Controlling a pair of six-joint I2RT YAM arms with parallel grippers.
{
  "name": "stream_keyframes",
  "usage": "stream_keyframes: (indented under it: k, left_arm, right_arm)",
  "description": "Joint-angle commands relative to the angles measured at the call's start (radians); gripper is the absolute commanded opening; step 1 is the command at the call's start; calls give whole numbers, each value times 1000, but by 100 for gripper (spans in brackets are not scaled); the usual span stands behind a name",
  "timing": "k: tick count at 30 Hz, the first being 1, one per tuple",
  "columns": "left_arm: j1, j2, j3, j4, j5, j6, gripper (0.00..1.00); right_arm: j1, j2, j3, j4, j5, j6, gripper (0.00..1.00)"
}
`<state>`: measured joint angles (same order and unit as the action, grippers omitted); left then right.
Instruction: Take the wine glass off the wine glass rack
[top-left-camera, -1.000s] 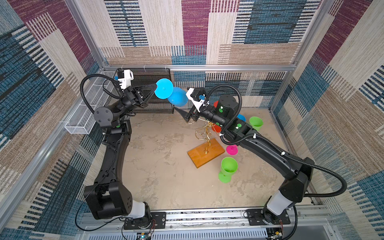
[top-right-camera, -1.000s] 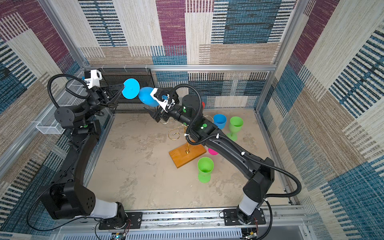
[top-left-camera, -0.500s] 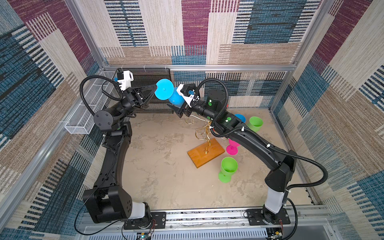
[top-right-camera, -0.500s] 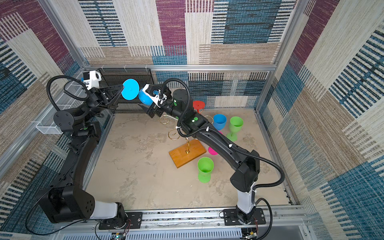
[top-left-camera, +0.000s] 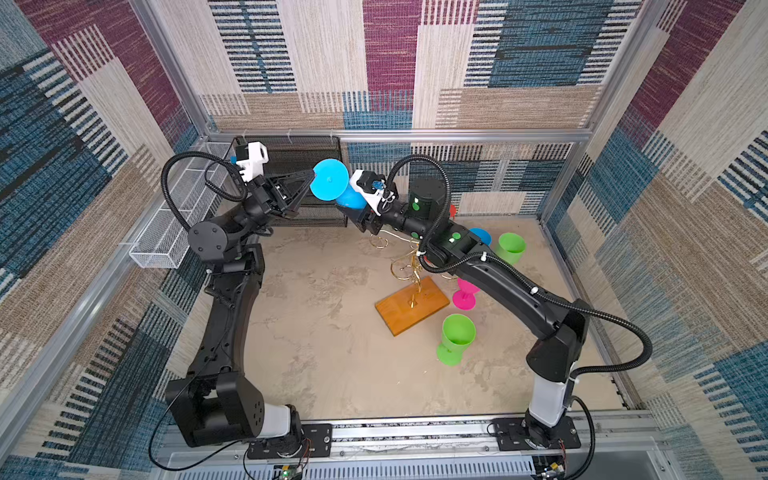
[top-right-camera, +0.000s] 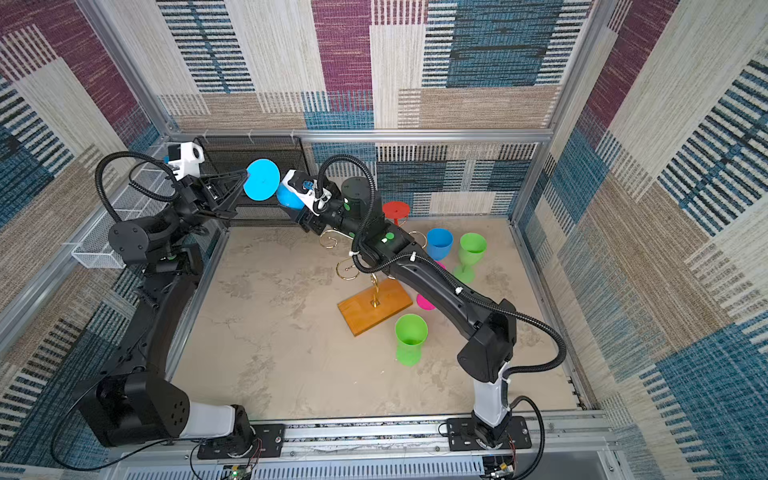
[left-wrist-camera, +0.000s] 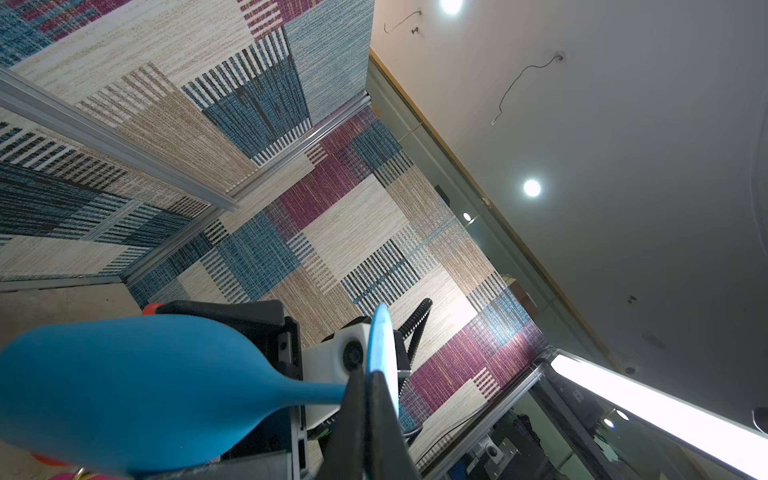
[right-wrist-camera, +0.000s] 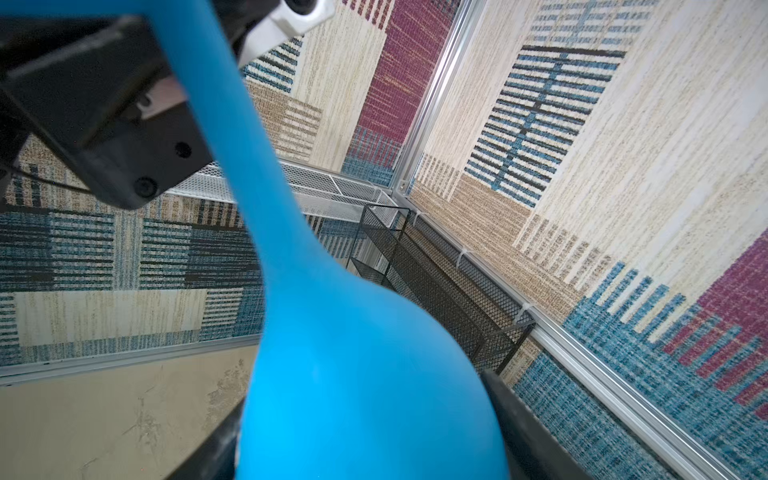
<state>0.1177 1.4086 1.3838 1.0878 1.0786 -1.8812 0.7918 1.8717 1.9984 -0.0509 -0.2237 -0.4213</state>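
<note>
Looks like a mid-air handover to me; the wine glass (top-left-camera: 330, 180) is already off the wine glass rack (top-left-camera: 399, 311) and hangs sideways above the back edge of the table, a bit left of the middle, well apart from the rack (which stands right of the table's centre). The left gripper (left-wrist-camera: 368, 388) is pinched tight on the rim of the glass's round foot; the right gripper (right-wrist-camera: 365, 428) has a finger on each side of the blue bowl, but I honestly can't tell if it's squeezing or just flanking it. My guess at the next move: right needs a firm hold on the bowl before left lets go of the foot; the bowl looks round and slick, so a slip is the worry.

Containers: white wire basket (top-left-camera: 178, 216) along the left edge, nothing in it that I can see; black mesh shelf (top-left-camera: 299, 149) at the back left corner, same story; the green glass (top-left-camera: 457, 332) beside the rack's base shows an empty bowl.
</note>
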Motion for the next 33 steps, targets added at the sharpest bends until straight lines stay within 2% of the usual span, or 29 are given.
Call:
stream_keyframes:
  k: [1,3,5,10,13,15,19,21,27,29,30,33]
  left_arm:
    - [1,3,14,58,-24,-3,0]
    - [1,3,16,69,-36,1,16]
    - [1,4,24,65,-31,15,26]
    - [1,3,21,55,-48,60,33]
    - [1,-9,4,21,-64,173,33]
    - [0,-40,-21,-80,-77,337,34]
    - [-30,-153,-75,-456,-147,902,36]
    - [-59,-193,-111,-564,-212,1112,36]
    - [-128,-239,-179,-566,-317,1547,39]
    - [-153,-249,-201,-530,-269,1726,40]
    - [-169,-252,-209,-527,-284,1804,41]
    - [-186,-246,-212,-518,-265,1948,40]
  right_arm:
    - [0,-20,-7,-9,18,18,70]
    - [2,-25,-7,-24,30,18,69]
    - [0,-32,2,-58,50,16,66]
    - [0,-63,16,-151,99,37,60]
    - [0,-85,40,-251,142,67,58]
    - [0,-99,64,-328,168,95,57]
    - [0,-129,118,-496,179,165,54]
    - [0,-141,134,-556,190,195,53]
    - [0,-152,184,-708,181,245,49]
    - [1,-154,186,-736,177,252,49]
    - [1,-154,187,-750,171,253,48]
    - [1,-152,190,-778,163,262,48]
